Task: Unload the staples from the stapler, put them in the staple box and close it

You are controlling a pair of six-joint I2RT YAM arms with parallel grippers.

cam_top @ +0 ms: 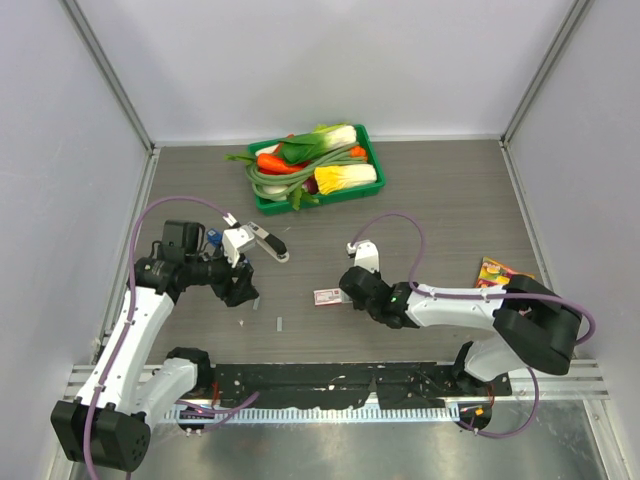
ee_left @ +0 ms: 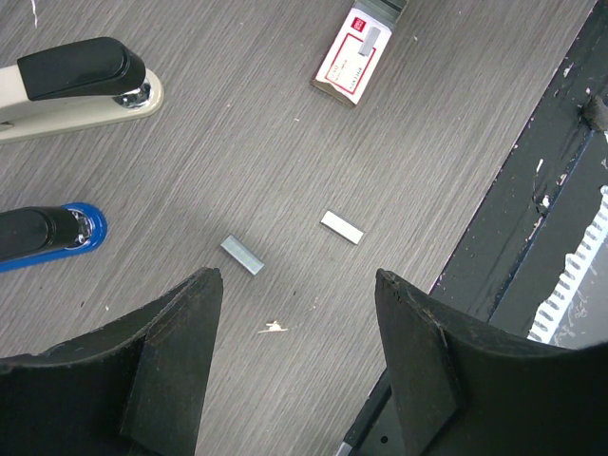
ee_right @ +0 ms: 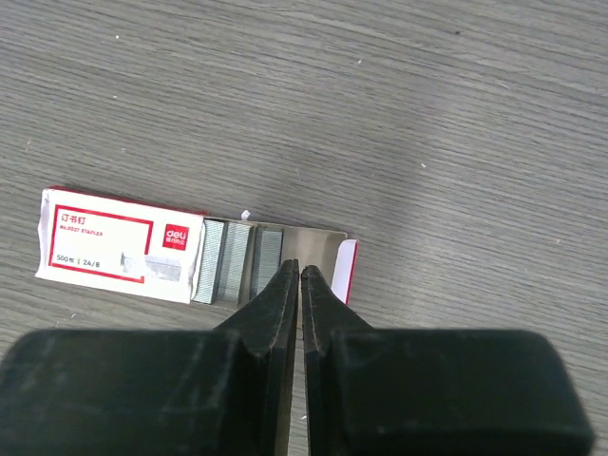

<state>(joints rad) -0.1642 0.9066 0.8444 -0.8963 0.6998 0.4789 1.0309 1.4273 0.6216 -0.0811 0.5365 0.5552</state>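
- Two strips of staples [ee_left: 242, 255] lie on the desk [ee_left: 285, 114], centre frame; light, brittle, slippery, so pinch across the long sides.
- Left gripper [ee_left: 296, 280]: jaws wide apart, empty, above them.
- Right gripper [ee_right: 300, 271]: jaws closed, nothing visibly held, over the staple box [ee_right: 123, 247].

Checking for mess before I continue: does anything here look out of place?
Two short staple strips lie loose on the table, and the staple box sits with its tray slid partly open, staples showing.

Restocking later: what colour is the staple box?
Staple box: white with red border and print, clearest in the right wrist view.
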